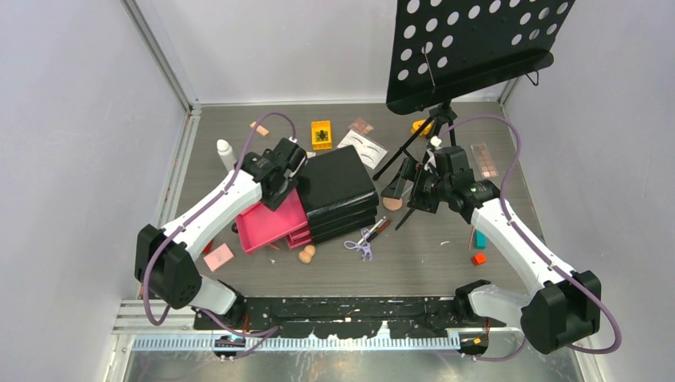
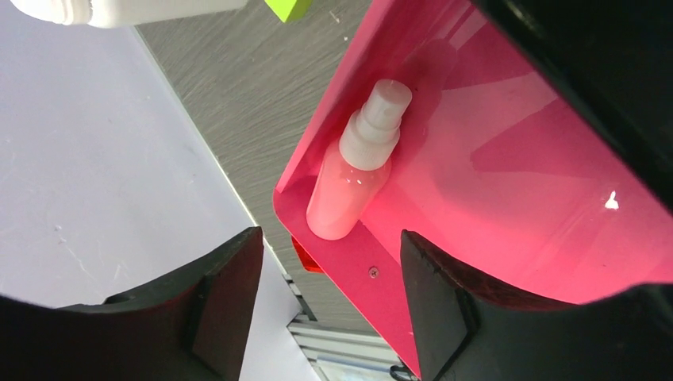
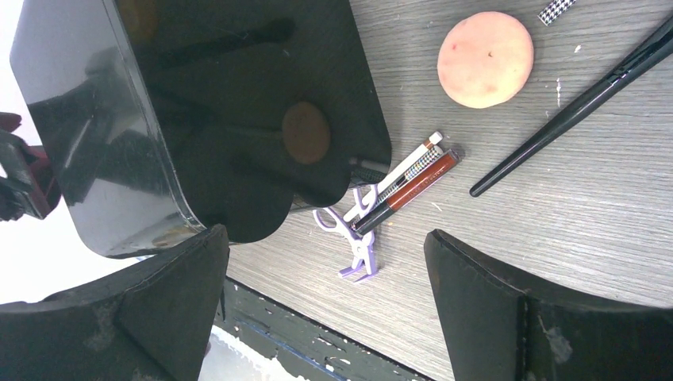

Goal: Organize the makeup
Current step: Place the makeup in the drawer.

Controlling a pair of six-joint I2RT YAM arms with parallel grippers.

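Note:
My left gripper [image 1: 276, 197] hangs open and empty over the chest's pulled-out pink drawer [image 1: 267, 231]. In the left wrist view its jaws [image 2: 329, 309] stand wide apart above the drawer's corner [image 2: 381, 270], where a small spray bottle [image 2: 357, 167] lies. My right gripper [image 1: 414, 197] is open and empty [image 3: 325, 309] above a lilac eyelash curler, two pencils [image 3: 409, 182], a peach sponge [image 3: 486, 59] and a black brush [image 3: 579, 103]. A white bottle [image 1: 225, 151], a yellow block [image 1: 321, 134], an eyebrow card [image 1: 362, 149] and brown palettes [image 1: 484, 159] lie further back.
The black chest [image 1: 338, 187] stands mid-table, and the music stand [image 1: 470, 48] with its tripod legs rises at the back right. A peach sponge [image 1: 306, 255], a pink pad [image 1: 218, 256], a teal block [image 1: 480, 239] and an orange block [image 1: 478, 259] lie near the front.

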